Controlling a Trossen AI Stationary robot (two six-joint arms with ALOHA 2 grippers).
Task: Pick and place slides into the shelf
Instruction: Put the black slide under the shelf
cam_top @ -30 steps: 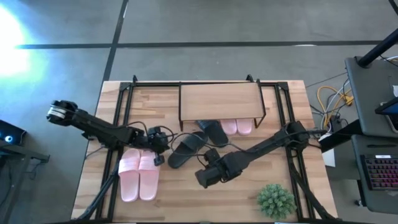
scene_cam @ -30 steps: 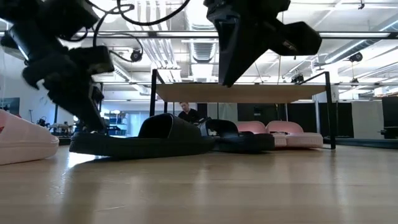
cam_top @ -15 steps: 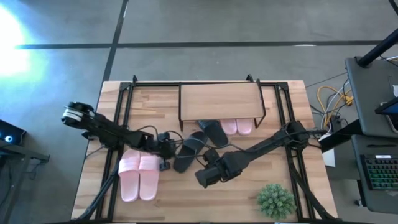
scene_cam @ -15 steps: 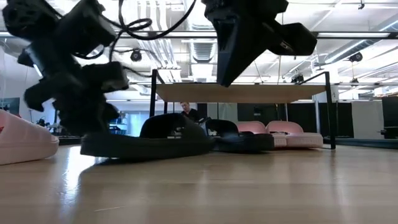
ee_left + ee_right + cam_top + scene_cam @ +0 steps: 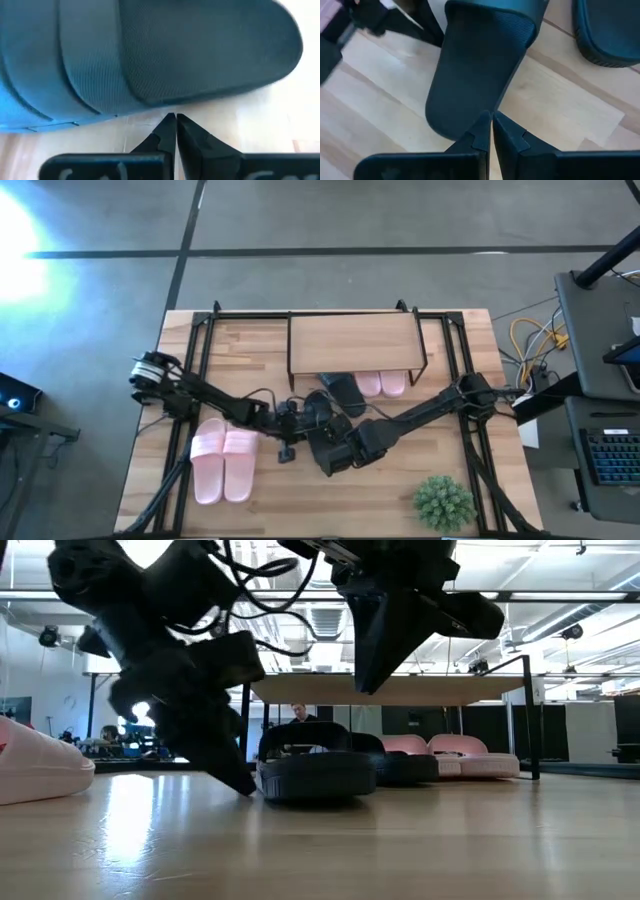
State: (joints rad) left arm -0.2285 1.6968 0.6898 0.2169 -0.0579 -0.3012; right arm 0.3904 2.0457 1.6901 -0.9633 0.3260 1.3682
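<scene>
Black open-toe slide with one wide textured strap [image 5: 312, 418] lying flat on the wooden worktop [image 5: 400, 480], in front of the low wooden-topped shelf [image 5: 355, 340]; left gripper [image 5: 172, 120] and right gripper [image 5: 489, 118] flanking it, both jaws pressed together, pinching nothing

I count six slides on my worktop [image 5: 450, 480]: two black and four light pink. One black slide [image 5: 315, 415] lies loose between my arms; the second black slide [image 5: 345, 392] sits at the shelf's front edge. One pink pair [image 5: 222, 463] lies in the open, one pink pair [image 5: 381, 383] under the shelf. One shelf [image 5: 354, 342]. One green plant [image 5: 444, 501]. Two hands, left hand [image 5: 292, 420] and right hand [image 5: 322, 442].
</scene>
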